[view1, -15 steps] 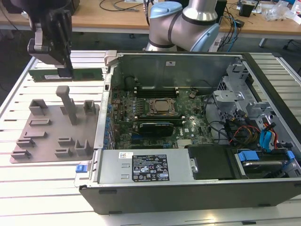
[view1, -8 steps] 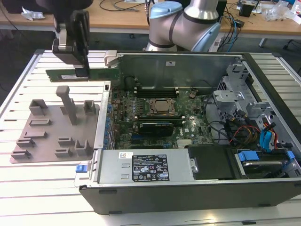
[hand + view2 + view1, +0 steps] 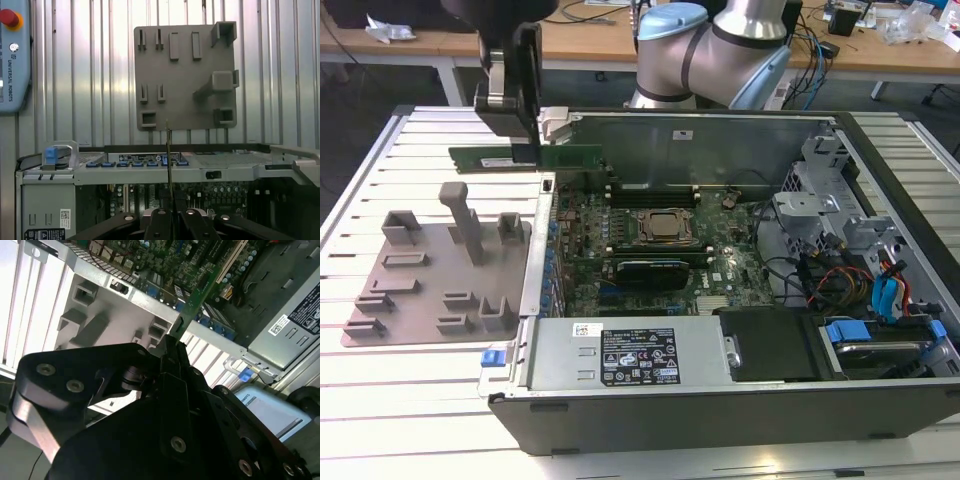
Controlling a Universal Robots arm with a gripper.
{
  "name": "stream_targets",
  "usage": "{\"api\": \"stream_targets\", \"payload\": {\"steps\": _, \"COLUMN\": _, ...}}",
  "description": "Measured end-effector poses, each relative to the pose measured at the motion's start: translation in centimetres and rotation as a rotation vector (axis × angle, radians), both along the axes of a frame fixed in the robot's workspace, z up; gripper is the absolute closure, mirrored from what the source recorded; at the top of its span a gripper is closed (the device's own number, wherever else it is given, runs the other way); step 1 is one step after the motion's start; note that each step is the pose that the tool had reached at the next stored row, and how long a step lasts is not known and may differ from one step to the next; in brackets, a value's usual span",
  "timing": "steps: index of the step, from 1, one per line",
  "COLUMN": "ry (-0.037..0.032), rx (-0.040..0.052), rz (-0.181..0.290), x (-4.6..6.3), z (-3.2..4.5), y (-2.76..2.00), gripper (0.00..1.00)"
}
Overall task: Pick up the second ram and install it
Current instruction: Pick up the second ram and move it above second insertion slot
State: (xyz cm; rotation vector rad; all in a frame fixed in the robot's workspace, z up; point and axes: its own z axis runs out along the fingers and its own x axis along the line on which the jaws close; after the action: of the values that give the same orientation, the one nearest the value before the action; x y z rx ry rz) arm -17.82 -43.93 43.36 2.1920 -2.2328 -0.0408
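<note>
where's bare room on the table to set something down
Bare slatted table between the grey fixture tray and the near edge, at the exterior view's left, beside the case. Crowded: the tray's holders, the motherboard and the cables inside the case. The gripper holds the second ram by the case's far corner.

Robotics lab: slatted aluminium bench (image 3: 390,400) held an opened computer case (image 3: 720,425) and grey fixture plate (image 3: 420,300); wooden desks (image 3: 590,40) behind carried cables (image 3: 812,70); control pendant (image 3: 12,60) with red button (image 3: 8,17) lay nearby
</note>
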Motion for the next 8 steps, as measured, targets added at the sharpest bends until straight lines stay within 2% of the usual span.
{"api": "stream_targets", "payload": {"steps": 2, "ry": 0.0005, "rx": -0.0001, "rz": 0.0, "x": 0.4, "z": 0.0, "y": 0.01, "gripper": 0.87}}
{"api": "stream_targets", "payload": {"steps": 8, "ry": 0.0043, "rx": 0.0002, "rz": 0.0, "x": 2.7, "z": -0.15, "y": 0.15, "gripper": 0.87}}
